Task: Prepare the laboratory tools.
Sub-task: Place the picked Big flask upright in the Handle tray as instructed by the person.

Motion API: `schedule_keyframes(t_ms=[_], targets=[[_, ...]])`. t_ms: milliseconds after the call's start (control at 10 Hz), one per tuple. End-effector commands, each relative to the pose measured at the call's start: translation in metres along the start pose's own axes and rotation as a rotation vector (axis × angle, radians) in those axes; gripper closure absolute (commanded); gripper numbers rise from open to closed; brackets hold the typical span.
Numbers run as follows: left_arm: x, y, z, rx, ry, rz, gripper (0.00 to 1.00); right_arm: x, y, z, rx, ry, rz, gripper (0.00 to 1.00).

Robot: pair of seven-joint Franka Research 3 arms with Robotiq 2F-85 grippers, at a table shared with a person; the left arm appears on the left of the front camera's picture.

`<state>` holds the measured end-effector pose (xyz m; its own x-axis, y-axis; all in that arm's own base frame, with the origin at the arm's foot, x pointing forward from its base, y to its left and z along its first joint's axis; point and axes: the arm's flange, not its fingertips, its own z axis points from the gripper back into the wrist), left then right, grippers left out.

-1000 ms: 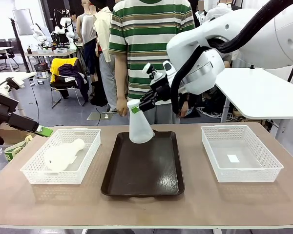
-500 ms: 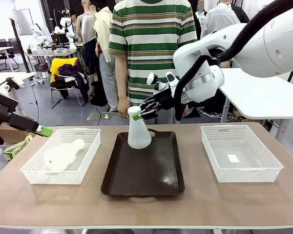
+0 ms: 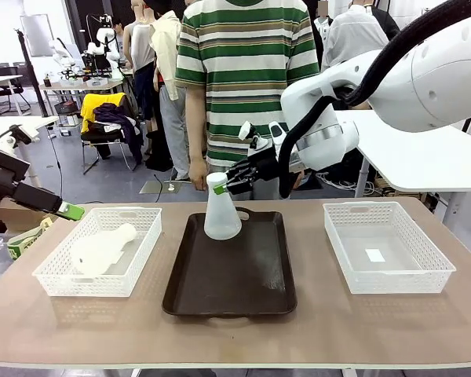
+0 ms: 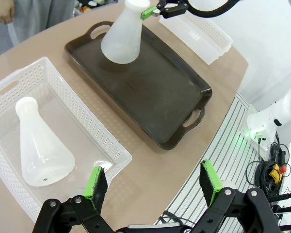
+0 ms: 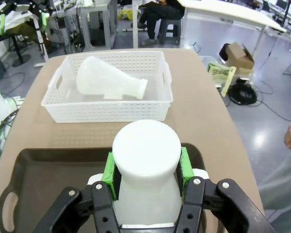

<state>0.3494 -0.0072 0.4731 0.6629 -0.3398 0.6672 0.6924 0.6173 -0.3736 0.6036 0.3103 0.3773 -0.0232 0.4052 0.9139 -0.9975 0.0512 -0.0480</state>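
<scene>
One frosted-white conical flask is held nearly upright just above the far end of the dark brown tray. My right gripper is shut on its neck, and in the right wrist view the green pads press both sides of that flask. The second flask lies on its side in the left white basket; it also appears as flask and flask. Off the table's left edge my left gripper hangs open and empty, its gripper fingers wide apart.
A second white mesh basket sits on the right with a small white slip inside. A person in a striped shirt stands at the far side, behind the tray. A white table stands at the back right.
My right gripper lowered the flask from a tilted hold above the tray to nearly upright just above the tray's far end. The left arm has not moved.
</scene>
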Motion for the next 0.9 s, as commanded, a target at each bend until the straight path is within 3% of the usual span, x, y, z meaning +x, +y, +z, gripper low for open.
schedule_keyframes(t_ms=[0,500,800], targets=[[-0.001,0.002,0.000,-0.018,-0.019,-0.015,0.00,-0.011,-0.005,-0.009,0.007,-0.028,-0.005,1.00],[-0.001,0.002,0.000,-0.018,-0.019,-0.015,0.00,-0.027,-0.008,-0.012,0.019,-0.024,-0.057,1.00],[-0.001,0.002,0.000,-0.018,-0.019,-0.015,0.00,-0.035,-0.005,-0.010,0.016,-0.021,-0.076,0.44]])
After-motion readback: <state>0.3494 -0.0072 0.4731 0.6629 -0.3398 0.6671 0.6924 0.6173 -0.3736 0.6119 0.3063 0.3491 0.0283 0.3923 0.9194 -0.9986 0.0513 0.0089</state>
